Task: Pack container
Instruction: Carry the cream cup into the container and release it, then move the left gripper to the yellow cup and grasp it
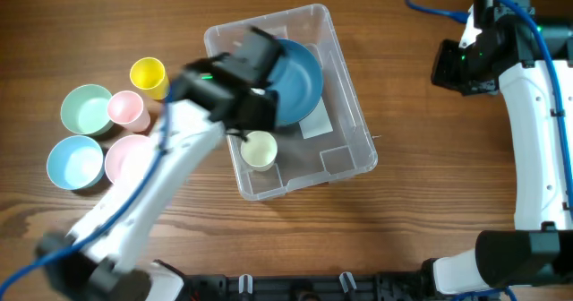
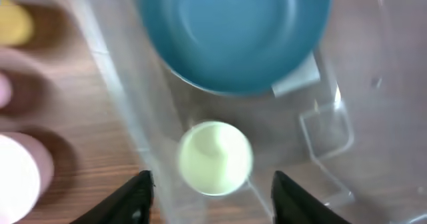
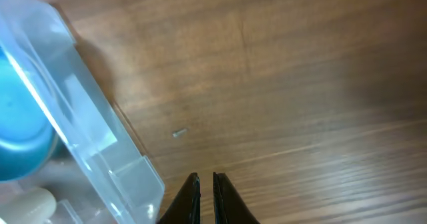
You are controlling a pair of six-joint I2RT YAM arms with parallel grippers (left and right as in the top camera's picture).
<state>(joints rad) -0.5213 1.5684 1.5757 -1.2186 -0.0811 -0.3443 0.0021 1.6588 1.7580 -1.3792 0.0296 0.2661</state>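
Left gripper point(image 2: 211, 187) spread wide, holding nothing; container point(image 1: 354, 162) right beneath, pale cup point(image 2: 215, 159) just ahead of it, blue bowl point(image 2: 233, 31) beyond. Right gripper point(image 3: 203, 187) pinched closed, empty, container off to its left. Could clip the near wall or tip the cup if swung out low.

A wooden table point(image 1: 430, 202) fills the overhead view from edge to edge. Its top is coloured a warm mid-brown, and the grain is run in long streaks from 9 o'clock to 3 o'clock. A paler patch in the grain is seen toward 8 o'clock. At 6 o'clock the table's edge is lined by a dark rail point(image 1: 295, 288). The wood is lit evenly, and only soft-edged shadows are cast on it. In the right wrist view a small pale speck point(image 3: 178, 133) is seen on the wood.
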